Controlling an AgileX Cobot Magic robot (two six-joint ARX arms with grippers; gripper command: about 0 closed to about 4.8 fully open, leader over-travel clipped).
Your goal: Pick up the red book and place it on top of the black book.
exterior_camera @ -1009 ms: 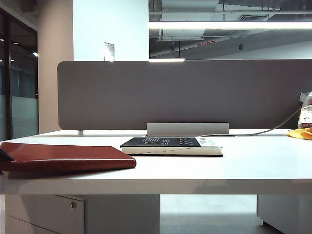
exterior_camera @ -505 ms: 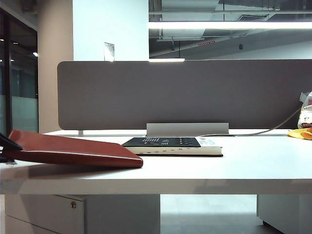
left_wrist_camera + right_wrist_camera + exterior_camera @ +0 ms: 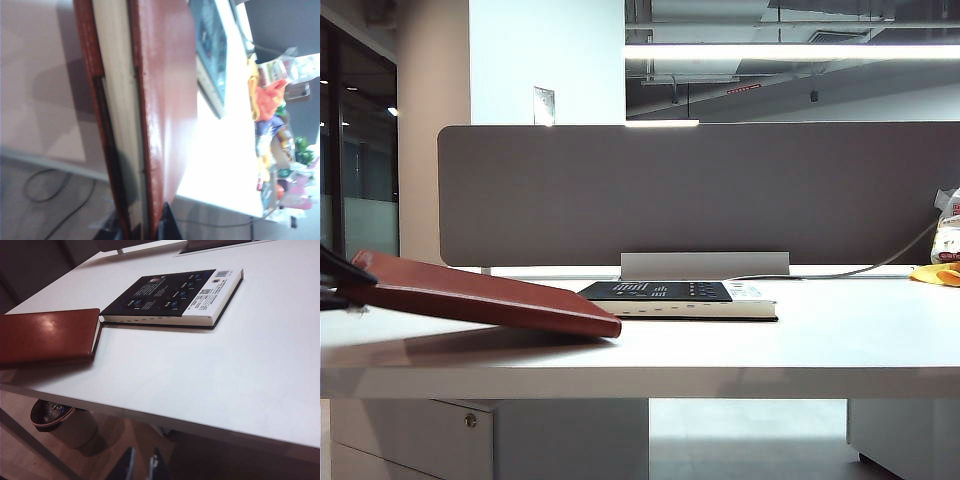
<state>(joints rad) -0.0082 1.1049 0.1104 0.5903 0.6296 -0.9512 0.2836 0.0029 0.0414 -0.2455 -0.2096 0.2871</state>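
Nearby, left tool (image 3: 334, 285) pinching red book (image 3: 480, 294), black book (image 3: 675, 298) beside

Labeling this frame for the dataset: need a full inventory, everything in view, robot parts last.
red book: 1, dark red, left side of the table, tilted, left end raised, right corner down beside the black book
black book: 1, black cover with white marks, lying flat mid-table
table: 1, white, carries both books
divider panel: 1, grey, upright along the table's far edge
cable: 1, pale, far right of the table
yellow item: 1, far right edge; cannot tell what it is
bin: 1, dark, on the floor under the table
left pincer: 1, black, shut on the red book at its raised left end
right pincer: 1, dark, below the table's near edge, holding nothing
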